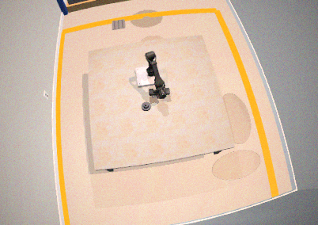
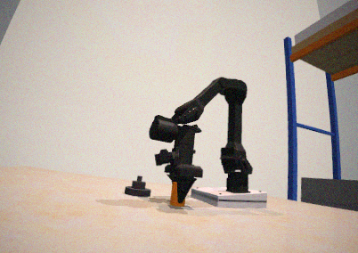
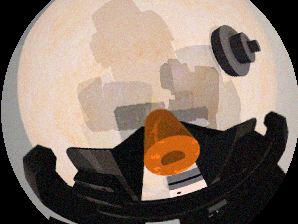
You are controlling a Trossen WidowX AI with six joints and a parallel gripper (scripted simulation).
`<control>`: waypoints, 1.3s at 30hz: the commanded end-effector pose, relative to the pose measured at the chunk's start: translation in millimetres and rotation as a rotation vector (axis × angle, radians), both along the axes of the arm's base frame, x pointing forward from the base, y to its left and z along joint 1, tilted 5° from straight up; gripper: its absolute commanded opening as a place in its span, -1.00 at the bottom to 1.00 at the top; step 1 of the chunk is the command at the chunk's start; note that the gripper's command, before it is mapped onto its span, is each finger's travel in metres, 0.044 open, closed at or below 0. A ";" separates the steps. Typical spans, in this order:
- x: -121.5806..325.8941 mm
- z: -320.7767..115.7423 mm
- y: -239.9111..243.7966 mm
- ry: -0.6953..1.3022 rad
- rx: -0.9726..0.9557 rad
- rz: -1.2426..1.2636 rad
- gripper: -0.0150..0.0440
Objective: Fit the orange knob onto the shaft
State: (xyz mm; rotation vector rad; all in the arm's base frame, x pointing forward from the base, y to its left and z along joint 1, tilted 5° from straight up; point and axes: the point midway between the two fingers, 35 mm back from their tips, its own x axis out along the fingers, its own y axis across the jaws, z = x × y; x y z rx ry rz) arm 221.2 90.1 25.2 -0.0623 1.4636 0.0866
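The orange knob [image 2: 174, 197] [image 3: 159, 125] stands on the table, its open hole facing the wrist camera. My gripper [image 2: 179, 199] [image 3: 167, 131] [image 1: 160, 97] points down and is shut on the knob, one finger on each side. In the top view the arm hides the knob. The round dark pedestal [image 1: 145, 106] [image 2: 137, 191] [image 3: 223, 52] stands apart from the gripper, at upper right in the wrist view and left of the gripper in the exterior view. Its dark shaft [image 2: 140, 178] [image 3: 255, 46] points up with nothing on it. The shaft's flat side cannot be made out.
The arm stands on a white base plate [image 1: 141, 80] [image 2: 240, 198], just behind the gripper. The table [image 1: 158, 144] reaches well beyond the pedestal on all sides. A blue and orange rack [image 2: 291, 118] stands beyond the base.
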 end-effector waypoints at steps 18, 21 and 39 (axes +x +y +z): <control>1.3 98.9 9.0 -0.004 -0.001 0.003 -0.49; -2.5 115.5 8.7 -0.004 -0.001 0.003 -0.49; 6.7 136.8 -2.0 -0.004 -0.002 0.003 -0.49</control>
